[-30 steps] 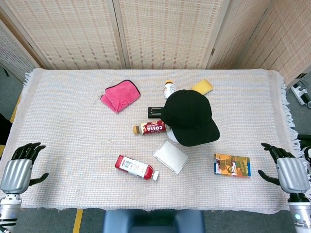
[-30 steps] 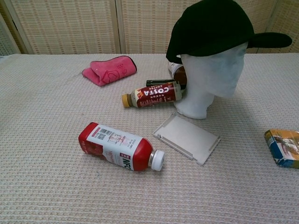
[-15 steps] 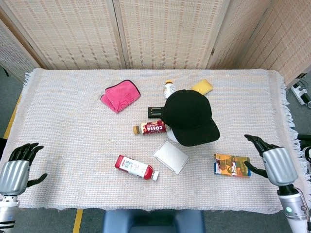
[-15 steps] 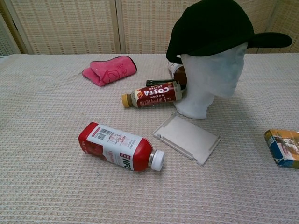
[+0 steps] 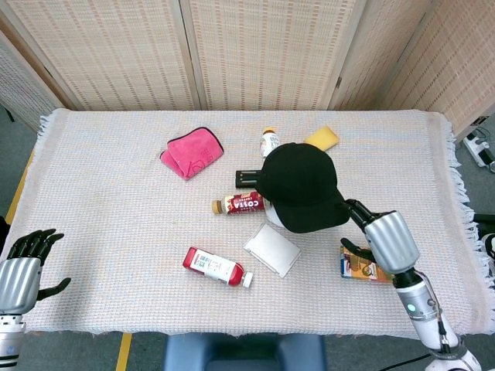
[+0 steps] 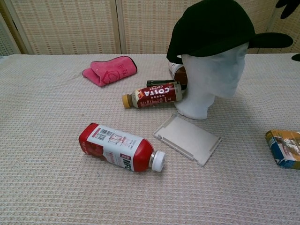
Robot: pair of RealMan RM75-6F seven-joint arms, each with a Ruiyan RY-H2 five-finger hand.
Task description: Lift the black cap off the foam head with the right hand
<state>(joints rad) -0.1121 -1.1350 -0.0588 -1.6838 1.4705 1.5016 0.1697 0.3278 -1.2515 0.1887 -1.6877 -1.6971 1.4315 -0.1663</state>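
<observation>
The black cap [image 5: 303, 188] sits on the white foam head [image 6: 212, 79] at the table's middle, brim pointing right; in the chest view the black cap [image 6: 215, 27] covers the head's crown. My right hand [image 5: 385, 239] hovers just right of the brim, fingers spread and empty, dark fingertips [image 5: 354, 207] near the brim's edge. Only those fingertips [image 6: 287, 3] show at the chest view's top right corner. My left hand [image 5: 19, 274] hangs open off the table's front left edge.
A Costa coffee bottle [image 5: 239, 204] lies left of the head. A red bottle [image 5: 216, 267], a white tray [image 5: 272, 250] and an orange packet [image 5: 357, 265] lie in front. A pink cloth [image 5: 192, 152], black remote [image 5: 247, 178], small bottle [image 5: 269, 141] and yellow sponge [image 5: 322, 138] lie behind.
My right hand has risen from the front right edge and swung left to the cap's brim, now over the orange packet. My left hand has barely moved.
</observation>
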